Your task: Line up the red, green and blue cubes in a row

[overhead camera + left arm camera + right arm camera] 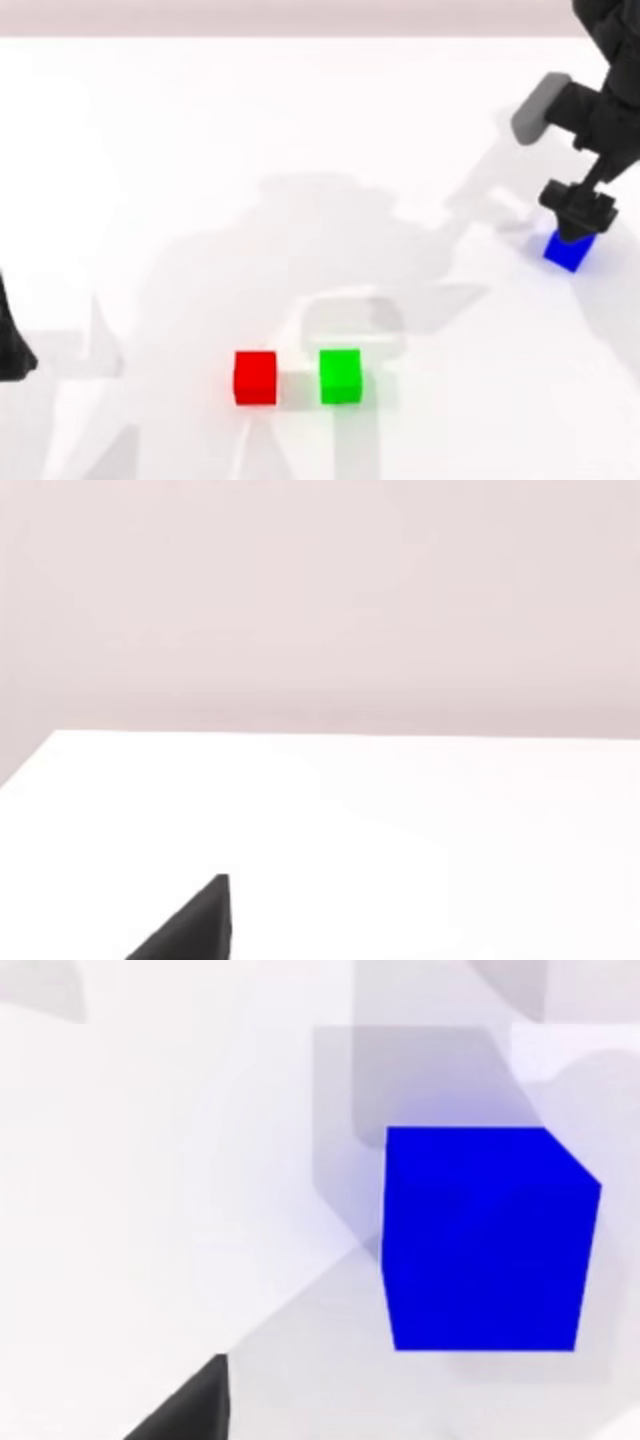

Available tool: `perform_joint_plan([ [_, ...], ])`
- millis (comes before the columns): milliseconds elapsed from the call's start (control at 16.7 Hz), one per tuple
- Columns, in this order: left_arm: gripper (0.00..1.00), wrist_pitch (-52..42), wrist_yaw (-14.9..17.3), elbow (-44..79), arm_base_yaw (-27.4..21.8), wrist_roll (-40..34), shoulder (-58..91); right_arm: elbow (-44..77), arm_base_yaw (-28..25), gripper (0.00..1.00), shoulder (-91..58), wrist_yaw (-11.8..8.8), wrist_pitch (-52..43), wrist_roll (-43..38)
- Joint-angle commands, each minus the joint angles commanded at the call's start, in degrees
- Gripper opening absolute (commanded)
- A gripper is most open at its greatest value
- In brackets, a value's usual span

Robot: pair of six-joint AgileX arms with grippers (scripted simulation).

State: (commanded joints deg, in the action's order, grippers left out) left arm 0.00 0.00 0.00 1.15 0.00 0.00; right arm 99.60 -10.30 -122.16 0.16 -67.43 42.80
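**Blue cube under the right gripper, row two-thirds laid**

Over the table, top view: red cube [255, 377] & green cube [340, 375] sit side by side near the front edge, close but apart, squared to each other. Blue cube [566, 250] is well apart from them, at the table's [300, 150] right side. Right gripper [577, 218] hangs directly above it, overlapping its far edge; whether its fingers are spread or closed, can't tell from up here. Left arm [12, 340] is parked at the left edge, only a dark sliver showing.

Left wrist view: bare table & back wall, plus one dark finger tip [195, 925] at the frame edge. No cube. Its fingers' state: can't tell.

Right wrist view: blue cube [485, 1240] fills much of the frame, resting flat on the table, nothing pinching it. One dark finger tip [190, 1405] shows, clear of the cube. Grip not yet made, by the look of it.

Handling, my judgement: small rigid block, prob. light, flat smooth faces, so may slip if pinched at a corner. Best hold is across two opposite side faces, fingers centred & square to them, approx mid-height. It looks square to the gripper, so little wrist turning seems needed.
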Motion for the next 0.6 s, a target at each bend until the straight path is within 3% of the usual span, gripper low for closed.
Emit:
perform_joint_plan([
  [600, 1.00, 0.00, 0.00, 0.00, 0.00, 0.00, 0.00, -10.27, -0.36, 1.00, -5.17, 0.03, 15.43, -0.14],
])
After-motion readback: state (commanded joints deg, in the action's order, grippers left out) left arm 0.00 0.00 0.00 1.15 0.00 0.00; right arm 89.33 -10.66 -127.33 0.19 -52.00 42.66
